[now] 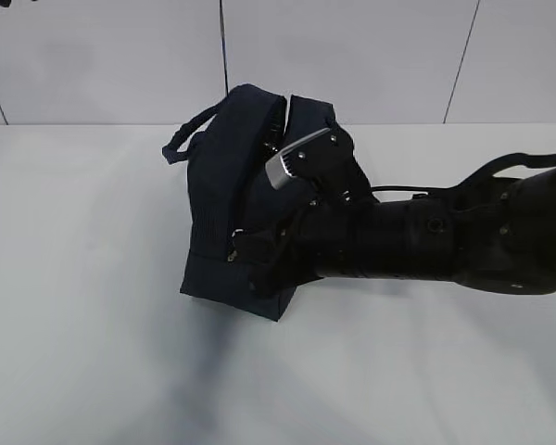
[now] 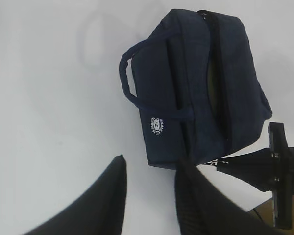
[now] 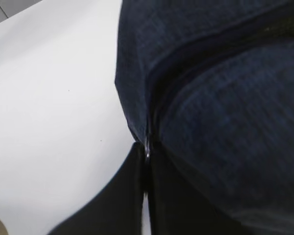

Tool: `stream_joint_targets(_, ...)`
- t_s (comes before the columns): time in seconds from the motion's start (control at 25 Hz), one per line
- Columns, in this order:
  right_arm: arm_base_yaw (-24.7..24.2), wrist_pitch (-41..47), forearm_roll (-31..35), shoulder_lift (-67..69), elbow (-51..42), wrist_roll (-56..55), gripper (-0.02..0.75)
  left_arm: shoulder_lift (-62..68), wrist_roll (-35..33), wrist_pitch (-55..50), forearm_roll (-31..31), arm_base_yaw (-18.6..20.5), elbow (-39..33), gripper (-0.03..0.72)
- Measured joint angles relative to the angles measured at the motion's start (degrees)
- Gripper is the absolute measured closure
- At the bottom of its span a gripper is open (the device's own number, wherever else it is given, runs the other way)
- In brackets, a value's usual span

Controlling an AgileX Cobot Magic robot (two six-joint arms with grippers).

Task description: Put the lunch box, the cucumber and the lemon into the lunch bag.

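White, matt and bare apart from one item, the worktop [image 1: 93, 306] runs back to a pale panelled wall. One boxy dark navy fabric lunch bag [image 2: 196, 83] is seen standing near the middle of it, with one looped handle, one small round white logo [image 2: 157, 126] on its side and a zipper line along the top. One lunch bag is counted; no lunch box, cucumber or lemon can be seen outside it, and a pale greenish strip glimpsed through the top slit in the left wrist view cannot be identified. The right claw [image 3: 147, 155] is clenched at the end of the zipper seam, where a small bright metal piece is pinched between its tips; it is judged to be the zipper pull, though this cannot be confirmed. The left claw [image 2: 149, 191] is held part-open high above the worktop, well away from the bag, with nothing between its jaws. The bag is judged to be soft and light: its walls are seen sagging and creasing, so it would be expected to slide or buckle when the zipper is tugged. It would best be steadied at a firm corner or seam by the free claw, or lifted by a handle [image 2: 130, 85], while the slider is taken by its pull.
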State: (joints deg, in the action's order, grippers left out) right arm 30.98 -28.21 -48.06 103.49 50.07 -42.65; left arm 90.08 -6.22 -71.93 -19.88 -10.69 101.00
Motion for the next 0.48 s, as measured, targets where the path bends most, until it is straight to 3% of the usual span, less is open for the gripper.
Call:
stream_joint_targets(0.24, 0.0, 2.1, -0.6, -1.8, 1.6, 0.0, 0.738, 0.0, 0.0, 0.0, 0.0, 0.0, -2.4, 0.447)
stream_joint_targets(0.48, 0.0, 4.6, -1.1, -2.1, 5.0, 0.0, 0.738, 0.0, 0.0, 0.1, 0.0, 0.0, -9.6, 0.447)
